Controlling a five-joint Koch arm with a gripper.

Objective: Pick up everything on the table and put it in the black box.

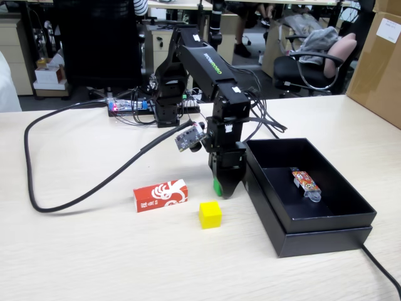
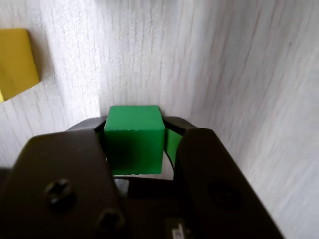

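My gripper (image 1: 220,188) points down at the table (image 1: 94,251) just left of the black box (image 1: 326,221). It is shut on the green cube (image 2: 134,139), which sits squarely between the two black jaws; in the fixed view only a green edge (image 1: 217,186) shows. The yellow cube (image 1: 210,214) stands on the table just in front of the gripper and shows at the wrist view's left edge (image 2: 15,62). The red carton with white swirl print (image 1: 161,195) lies flat to the left of the gripper.
An orange candy wrapper (image 1: 305,183) lies inside the black box. A thick black cable (image 1: 81,182) loops over the table's left half. The arm's base (image 1: 168,110) stands at the table's far edge. A tan cardboard carton (image 1: 379,63) stands at the far right.
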